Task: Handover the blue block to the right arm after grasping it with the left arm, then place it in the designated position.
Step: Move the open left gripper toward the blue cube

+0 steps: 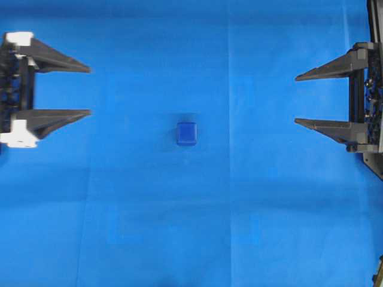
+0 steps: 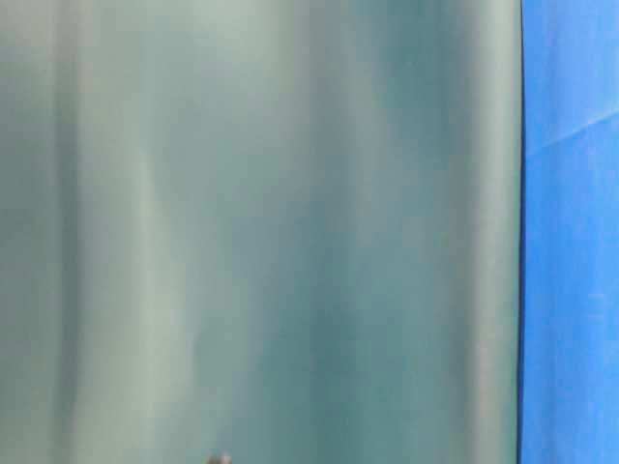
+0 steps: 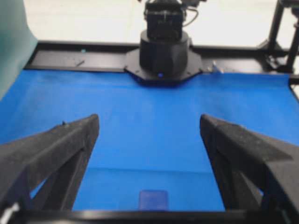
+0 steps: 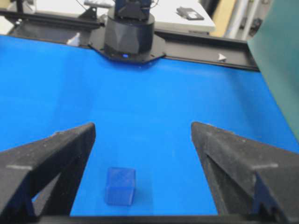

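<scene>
A: Left gripper (image 1: 90,90), state?

B: Jaws spread wide, nothing between them, touching nothing. White brackets at its base. It sits at the left edge of the overhead view, fingers pointing toward the middle.

A: Right gripper (image 1: 295,99)?

B: Same: wide apart, empty, at the right edge, pointing inward. The two face each other across the blue cloth (image 1: 119,209).

A: Blue block (image 1: 187,133)?

B: Lying on the cloth near the centre, roughly midway between the grippers, well apart from both. From the left wrist camera it shows low in the frame between the fingers (image 3: 56,144); from the right wrist camera it lies nearer the left-hand finger, not touching.

A: Table-level view?

B: Mostly a blurred grey-green sheet (image 2: 261,232); neither gripper nor block visible.
</scene>
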